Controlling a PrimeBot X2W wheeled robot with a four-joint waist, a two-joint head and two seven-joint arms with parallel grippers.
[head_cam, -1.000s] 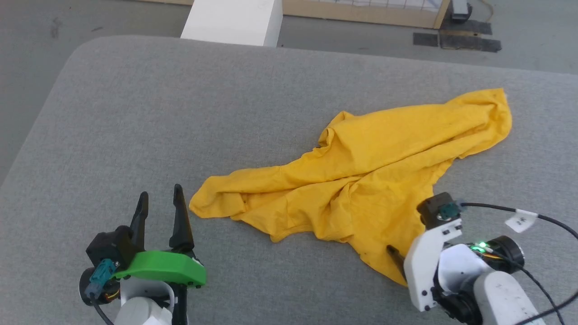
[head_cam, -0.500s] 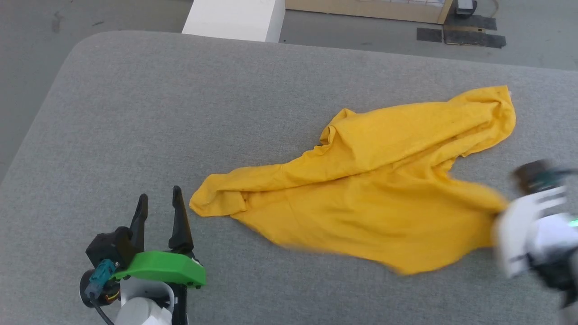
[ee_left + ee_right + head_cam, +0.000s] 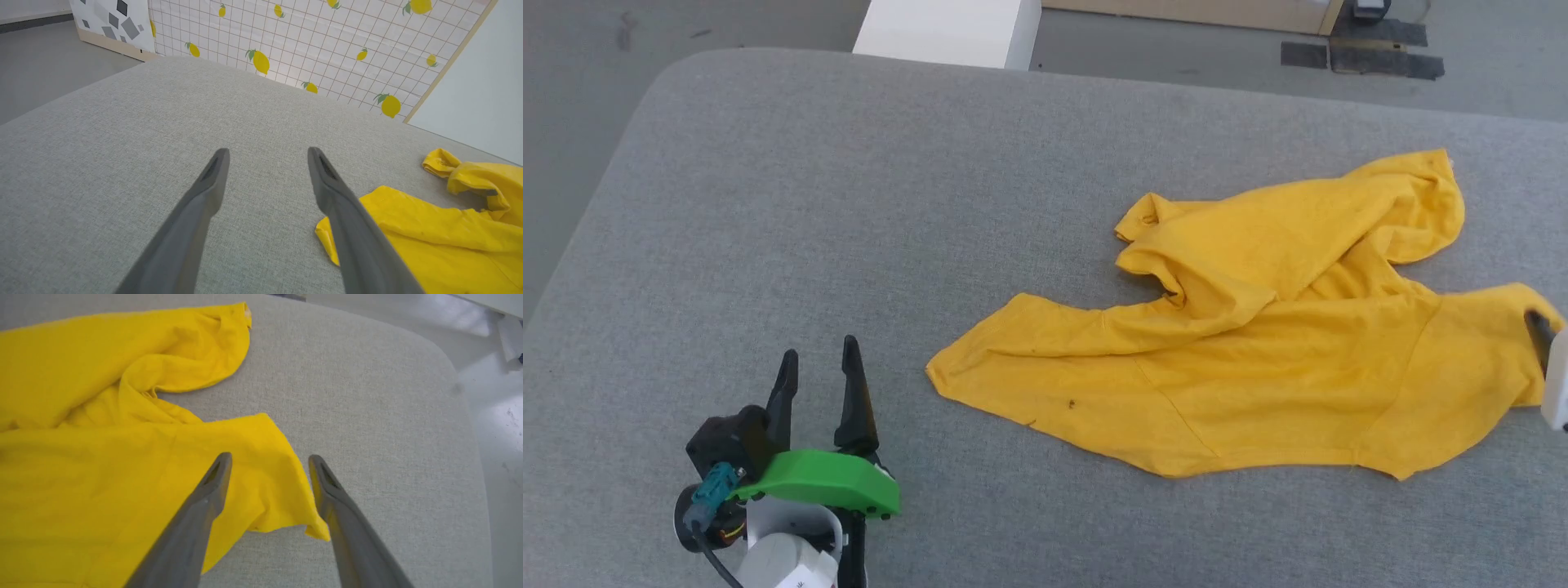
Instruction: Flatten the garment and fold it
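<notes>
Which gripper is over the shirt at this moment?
The right gripper: its open fingers straddle a corner of the shirt. The left gripper, also open, stands clear of the shirt's other end, over the grey surface.

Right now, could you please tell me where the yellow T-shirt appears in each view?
Head view: T-shirt lies right of centre, reaching the right edge.
Left wrist view: T-shirt lower right, beside the left gripper.
Right wrist view: T-shirt covers the left half, one corner between the fingers of the right gripper.
Shared landmark: the grey cushioned surface beneath it.
</notes>
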